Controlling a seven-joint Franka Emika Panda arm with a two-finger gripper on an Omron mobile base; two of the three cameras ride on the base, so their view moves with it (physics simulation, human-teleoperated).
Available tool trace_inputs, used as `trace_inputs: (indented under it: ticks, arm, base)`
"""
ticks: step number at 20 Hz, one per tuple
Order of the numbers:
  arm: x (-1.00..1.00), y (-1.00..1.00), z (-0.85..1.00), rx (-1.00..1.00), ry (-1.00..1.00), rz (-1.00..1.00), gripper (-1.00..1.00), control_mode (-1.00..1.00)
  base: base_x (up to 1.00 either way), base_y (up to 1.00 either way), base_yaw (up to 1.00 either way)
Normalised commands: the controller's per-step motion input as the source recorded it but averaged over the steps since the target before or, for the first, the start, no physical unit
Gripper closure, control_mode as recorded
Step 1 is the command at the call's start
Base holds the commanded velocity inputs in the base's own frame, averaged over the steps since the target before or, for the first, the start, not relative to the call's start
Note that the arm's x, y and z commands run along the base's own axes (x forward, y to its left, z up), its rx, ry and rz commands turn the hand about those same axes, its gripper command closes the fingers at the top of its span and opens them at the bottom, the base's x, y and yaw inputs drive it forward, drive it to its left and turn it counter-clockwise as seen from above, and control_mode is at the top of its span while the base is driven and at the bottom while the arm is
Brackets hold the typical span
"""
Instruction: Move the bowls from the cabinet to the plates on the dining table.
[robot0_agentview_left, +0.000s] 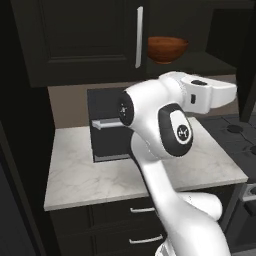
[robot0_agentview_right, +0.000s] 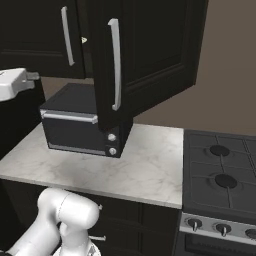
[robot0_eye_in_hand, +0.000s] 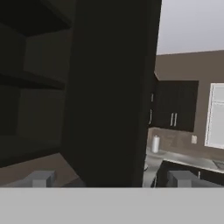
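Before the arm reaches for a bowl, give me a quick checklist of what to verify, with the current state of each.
1. Dark black-brown wall cabinet door open: ok, it stands swung out over the counter.
2. Glossy reddish-brown round bowl reachable: ok, it sits upright on the cabinet shelf, uncovered.
3. Cream-white bowl located: cannot tell.
4. Claw open and empty: ok, the fingertips stand wide apart with nothing between them.
5. Claw aimed at the bowl: not ok, the hand view faces the door's edge and bare shelves.
6. Black toaster oven clear of the reach path: ok, it sits below on the marble counter.
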Motion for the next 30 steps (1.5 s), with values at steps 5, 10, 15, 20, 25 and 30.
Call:
trace_inputs:
  ticks: [5, 10, 15, 20, 25, 30]
  arm:
    - [0.17, -0.24, 0.03, 0.0, 0.0, -0.17, -1.0, -1.0]
    - [0.06, -0.4, 0.02, 0.01, 0.0, -0.12, -1.0, -1.0]
    - [0.1, -0.45, 0.0, 0.02, 0.0, -0.11, -1.0, -1.0]
    - [0.15, -0.4, 0.0, 0.02, 0.0, -0.12, -1.0, -1.0]
    - [0.15, -0.37, 0.0, 0.02, 0.0, -0.14, -1.0, -1.0]
    - [0.19, -0.27, 0.0, 0.02, 0.0, -0.14, -1.0, -1.0]
  base:
    - [0.0, 0.0, 0.0]
    - [0.0, 0.0, 0.0]
    - [0.0, 0.0, 0.0]
    - [0.0, 0.0, 0.0]
    - [0.0, 0.0, 0.0]
    - [0.0, 0.0, 0.0]
